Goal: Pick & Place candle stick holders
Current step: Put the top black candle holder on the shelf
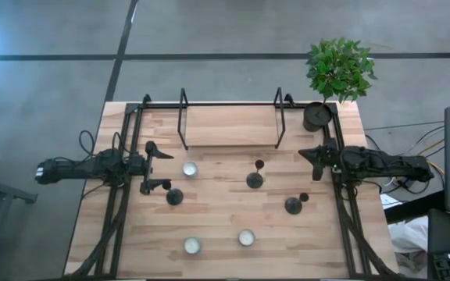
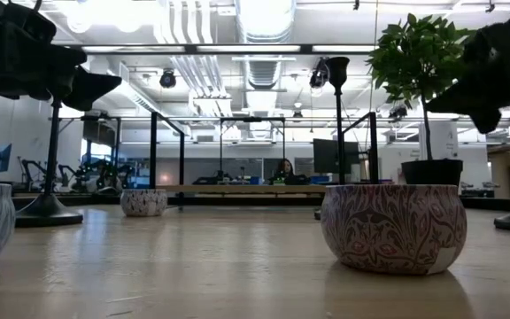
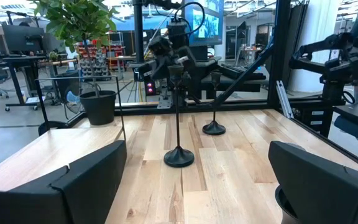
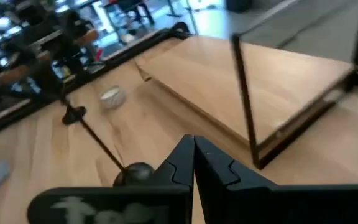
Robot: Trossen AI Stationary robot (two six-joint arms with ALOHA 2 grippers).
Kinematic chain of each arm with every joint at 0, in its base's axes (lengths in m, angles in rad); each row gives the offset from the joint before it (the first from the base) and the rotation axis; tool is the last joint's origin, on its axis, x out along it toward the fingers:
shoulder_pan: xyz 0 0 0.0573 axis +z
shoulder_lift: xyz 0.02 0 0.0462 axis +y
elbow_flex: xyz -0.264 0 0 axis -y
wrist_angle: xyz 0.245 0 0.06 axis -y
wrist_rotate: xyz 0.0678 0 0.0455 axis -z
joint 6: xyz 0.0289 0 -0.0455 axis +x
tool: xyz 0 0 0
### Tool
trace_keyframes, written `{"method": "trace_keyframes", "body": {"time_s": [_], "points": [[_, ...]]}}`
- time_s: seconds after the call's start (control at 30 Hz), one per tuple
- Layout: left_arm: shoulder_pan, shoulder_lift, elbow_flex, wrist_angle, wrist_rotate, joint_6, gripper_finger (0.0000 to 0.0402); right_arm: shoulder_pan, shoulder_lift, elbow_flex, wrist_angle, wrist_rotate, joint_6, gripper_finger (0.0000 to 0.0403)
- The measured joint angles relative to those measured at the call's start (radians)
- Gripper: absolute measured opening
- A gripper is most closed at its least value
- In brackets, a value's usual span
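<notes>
Three black candle stick holders stand upright on their round bases on the wooden table (image 1: 209,222). One (image 1: 174,196) is at the left, one (image 1: 255,179) in the middle and one (image 1: 293,205) to the right. My left gripper (image 1: 155,167) is open at the left holder's top. A dark round part (image 3: 283,200), seemingly that holder's cup, shows beside one finger (image 3: 319,180). In the low view this holder's stem (image 2: 53,151) rises into the gripper. My right gripper (image 1: 312,158) is shut and empty, above the table's right side, also in the right wrist view (image 4: 194,158). My left gripper is open, level, and comes from the table's left side at the top of the left holder. The cup stands close by the inner side of one finger; I cannot tell whether they touch. The holder's base (image 2: 47,211) rests on the table.
Three small patterned white bowls stand on the table: one far left (image 1: 190,169) and two near the front edge (image 1: 246,237), (image 1: 192,247). A raised wooden shelf with black rails (image 1: 231,125) runs along the far edge. A potted green plant (image 1: 317,117) stands at the far right corner.
</notes>
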Motion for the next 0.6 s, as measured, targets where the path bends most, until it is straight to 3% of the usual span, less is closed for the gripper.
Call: {"method": "trace_keyframes", "body": {"time_s": [0.23,0.4,0.6], "points": [[0.000,0.001,0.000,0.000,0.000,0.000,0.0399,0.002,0.181,0.134,-0.012,0.183,-0.002,0.0008],[0.001,0.003,0.000,0.000,0.000,0.000,0.0399,0.023,0.393,0.218,0.090,0.077,-0.048,0.0008],[0.001,0.003,0.000,0.000,0.000,0.000,0.0399,0.048,0.621,0.331,0.142,0.053,-0.113,0.0008]]}}
